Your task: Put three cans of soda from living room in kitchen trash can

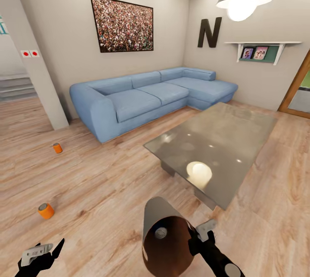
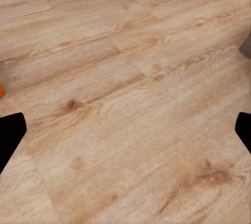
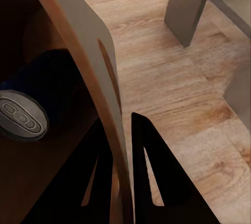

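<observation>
Head view shows my right pincer (image 1: 199,236) clamped on the rim of the trash can (image 1: 165,236), 1 blue can (image 3: 23,114) already inside. 2 orange cans (image 1: 45,210) (image 1: 57,148) wait on the floor; my left pincer (image 1: 41,253) hangs wide, empty.

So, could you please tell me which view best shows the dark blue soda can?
The right wrist view: the dark blue soda can shows its grey top and body. The head view catches its top.

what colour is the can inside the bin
Dark blue with a grey metal top, best seen in the right wrist view.
</observation>
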Tool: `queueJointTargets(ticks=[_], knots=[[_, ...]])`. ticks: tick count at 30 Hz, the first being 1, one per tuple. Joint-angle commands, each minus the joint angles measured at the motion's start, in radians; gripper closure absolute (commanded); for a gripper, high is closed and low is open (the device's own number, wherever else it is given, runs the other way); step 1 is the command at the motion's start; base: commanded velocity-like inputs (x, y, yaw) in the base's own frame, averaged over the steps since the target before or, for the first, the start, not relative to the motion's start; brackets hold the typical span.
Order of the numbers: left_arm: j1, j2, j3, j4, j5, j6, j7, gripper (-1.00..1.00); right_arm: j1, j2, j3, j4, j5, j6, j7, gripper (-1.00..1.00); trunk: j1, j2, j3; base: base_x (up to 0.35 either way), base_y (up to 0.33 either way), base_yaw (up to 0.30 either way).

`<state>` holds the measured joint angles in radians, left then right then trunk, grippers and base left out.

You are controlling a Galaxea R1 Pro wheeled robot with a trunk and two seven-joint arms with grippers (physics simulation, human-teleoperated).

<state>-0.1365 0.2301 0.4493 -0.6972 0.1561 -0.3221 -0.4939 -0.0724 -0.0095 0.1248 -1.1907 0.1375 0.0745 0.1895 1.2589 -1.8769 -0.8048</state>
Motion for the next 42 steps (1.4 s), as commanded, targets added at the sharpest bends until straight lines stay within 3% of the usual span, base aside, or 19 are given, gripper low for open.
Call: queueJointTargets(ticks=[1,13,42], knots=[[0.000,0.000,0.000,0.000,0.000,0.000,0.000,-1.00,-0.001,0.000,0.002,-0.001,-0.008,0.001,0.004,1.00,0.000,0.000,0.000,0.011,0.282,0.001],[0.000,0.000,0.000,-0.001,0.002,0.001,0.000,-1.00,-0.001,-0.001,0.007,0.000,-0.010,0.002,-0.009,1.00,0.000,0.000,0.000,0.075,0.271,0.000],[0.000,0.000,0.000,-0.001,0.005,0.002,-0.008,-1.00,-0.012,0.006,0.004,0.042,-0.019,0.001,-0.009,1.00,0.000,0.000,0.000,0.284,0.153,0.000]])
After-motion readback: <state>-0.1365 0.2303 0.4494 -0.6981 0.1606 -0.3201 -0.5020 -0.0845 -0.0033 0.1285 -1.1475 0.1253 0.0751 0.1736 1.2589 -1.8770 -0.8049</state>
